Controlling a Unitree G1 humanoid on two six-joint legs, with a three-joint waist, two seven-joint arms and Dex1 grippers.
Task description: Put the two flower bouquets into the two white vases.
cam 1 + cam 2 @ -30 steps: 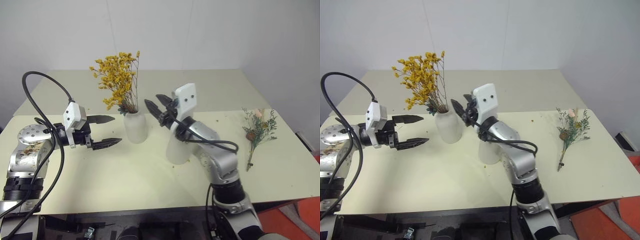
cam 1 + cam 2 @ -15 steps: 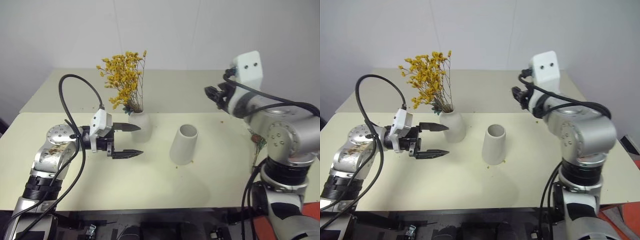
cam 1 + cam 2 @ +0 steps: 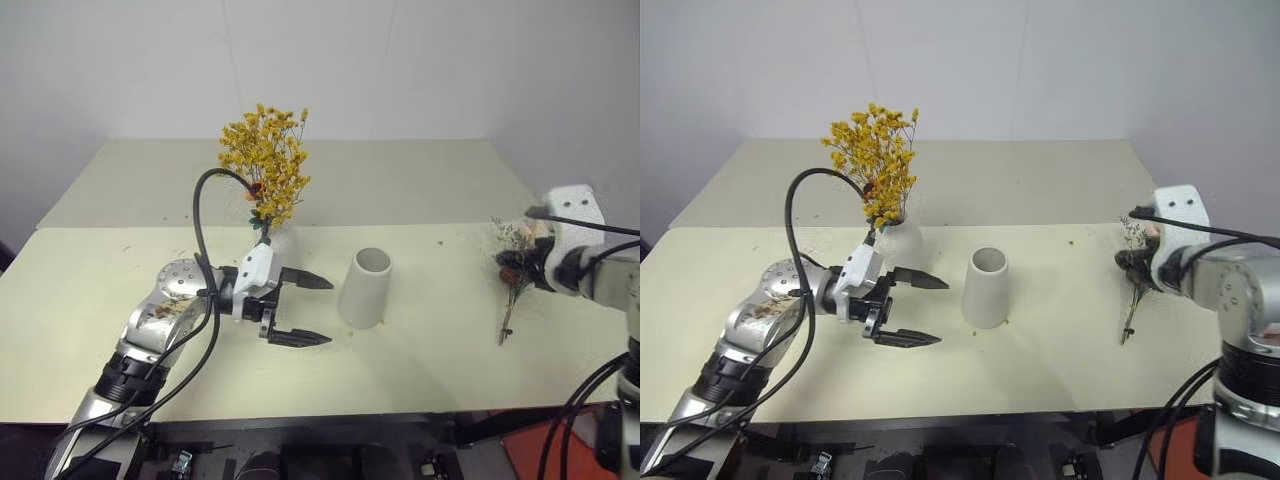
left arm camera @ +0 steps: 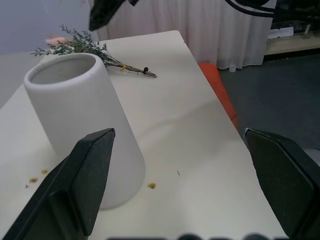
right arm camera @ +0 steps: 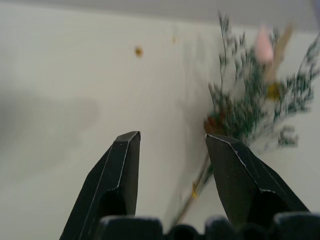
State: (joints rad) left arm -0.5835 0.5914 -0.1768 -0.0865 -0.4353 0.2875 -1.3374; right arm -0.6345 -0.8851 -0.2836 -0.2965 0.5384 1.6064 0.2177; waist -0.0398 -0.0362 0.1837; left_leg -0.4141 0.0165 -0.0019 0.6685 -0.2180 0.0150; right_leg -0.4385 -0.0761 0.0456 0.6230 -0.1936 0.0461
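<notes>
Reaching across from the left, the left arm lies low over the table, forearm angled toward the middle, left claw pointing sideways at the cylinder vase. Fingers spread wide, empty, tips just short of the vase; left wrist view shows the vase beyond the left finger, not centred between the pads, not touched.

Right arm is swung out to the table's right side, wrist bent down, right claw hanging over the grey-green bouquet. Fingers parted, nothing between them; stem and sprigs sit just past the tips in the right wrist view. Contact with the bouquet: can't tell.

Grey-green bouquet lies flat on the table near the right edge, stem toward the robot. Yellow bouquet stands upright in the bottle vase, behind the left claw. Cylinder vase stands upright mid-table, empty, well apart from the grey-green bouquet.
</notes>
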